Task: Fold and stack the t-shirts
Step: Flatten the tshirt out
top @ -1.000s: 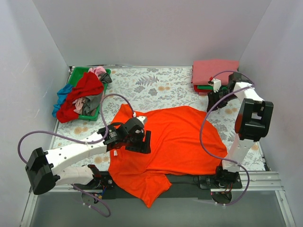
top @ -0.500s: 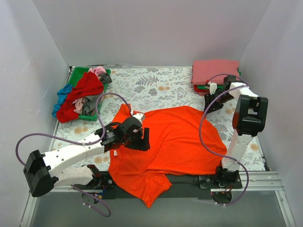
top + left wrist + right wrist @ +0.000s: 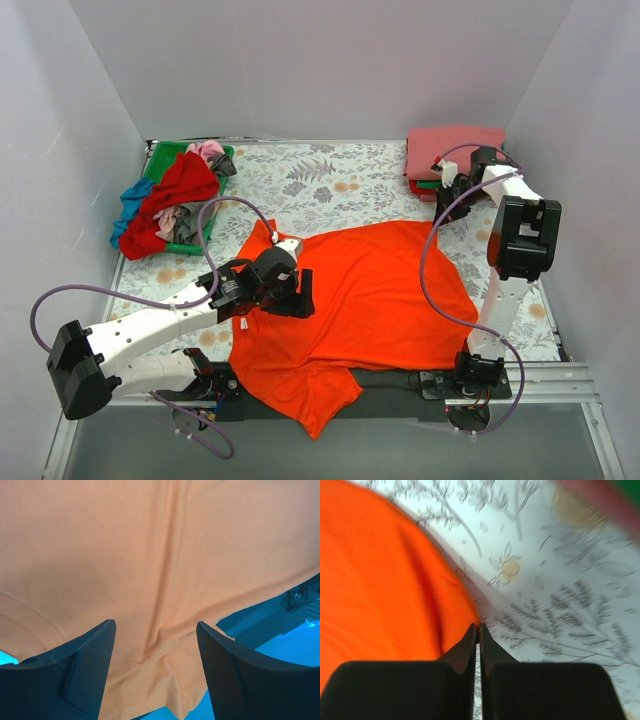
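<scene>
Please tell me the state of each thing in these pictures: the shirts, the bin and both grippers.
orange-red t-shirt: unfolded, spread out on the table cloth, wrinkled.
stack of shirts: folded, at the far right corner.
heap of shirts: unfolded, piled together.
green bin: overfull with the heap.
left gripper: open, over the orange-red t-shirt.
right gripper: shut, the orange-red t-shirt's corner between its fingers.

matt woven cloth — the orange-red t-shirt (image 3: 380,290) — softly creased.

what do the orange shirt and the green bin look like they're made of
Orange-red t-shirt: soft matte cloth, possibly cotton; it creases and shows stitched seams. Green bin: probably rigid plastic, judging by its smooth straight rim.
</scene>
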### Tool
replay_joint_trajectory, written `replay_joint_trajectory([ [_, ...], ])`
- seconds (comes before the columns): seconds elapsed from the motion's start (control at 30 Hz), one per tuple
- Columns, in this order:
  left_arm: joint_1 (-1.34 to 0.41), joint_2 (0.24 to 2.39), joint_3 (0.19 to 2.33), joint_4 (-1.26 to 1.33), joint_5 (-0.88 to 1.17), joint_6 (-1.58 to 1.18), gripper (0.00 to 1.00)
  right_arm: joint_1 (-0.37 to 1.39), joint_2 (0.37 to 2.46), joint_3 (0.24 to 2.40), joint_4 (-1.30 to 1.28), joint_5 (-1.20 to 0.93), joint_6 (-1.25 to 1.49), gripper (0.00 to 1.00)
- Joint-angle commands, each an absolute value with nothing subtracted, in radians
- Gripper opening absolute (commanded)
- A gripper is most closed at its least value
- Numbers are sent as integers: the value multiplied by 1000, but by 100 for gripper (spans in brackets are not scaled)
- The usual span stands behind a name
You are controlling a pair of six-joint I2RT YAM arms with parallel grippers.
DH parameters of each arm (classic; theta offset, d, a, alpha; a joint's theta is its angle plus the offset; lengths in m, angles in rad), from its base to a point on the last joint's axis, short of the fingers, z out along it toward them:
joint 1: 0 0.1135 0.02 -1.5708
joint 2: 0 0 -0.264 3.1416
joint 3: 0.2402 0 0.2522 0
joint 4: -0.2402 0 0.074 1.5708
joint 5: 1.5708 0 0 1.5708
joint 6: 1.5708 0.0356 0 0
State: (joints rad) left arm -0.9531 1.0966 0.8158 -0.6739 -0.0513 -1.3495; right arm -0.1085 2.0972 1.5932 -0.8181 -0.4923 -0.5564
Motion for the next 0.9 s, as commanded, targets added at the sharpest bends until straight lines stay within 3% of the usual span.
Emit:
replay_joint_trajectory([
  [0.0, -939, 1072, 810, -678, -89, -1339, 65, -103, 2115, 1683, -807, -506, -540, 1],
  [0.2, -887, 1072, 815, -652, -106, -1313, 65, -103, 2169, 1727, -807, -495, -540, 1],
  [0.4, -655, 1112, 857, -520, 24, -1240, 66, -104, 2175, 1750, -802, -488, -540, 1],
  [0.57, -405, 1354, 958, -385, 202, -1186, 67, -104, 2161, 1746, -801, -476, -543, 1],
  [0.87, -241, 1644, 1195, -417, 173, -1065, 62, -143, 2088, 1666, -746, -364, -519, 1],
])
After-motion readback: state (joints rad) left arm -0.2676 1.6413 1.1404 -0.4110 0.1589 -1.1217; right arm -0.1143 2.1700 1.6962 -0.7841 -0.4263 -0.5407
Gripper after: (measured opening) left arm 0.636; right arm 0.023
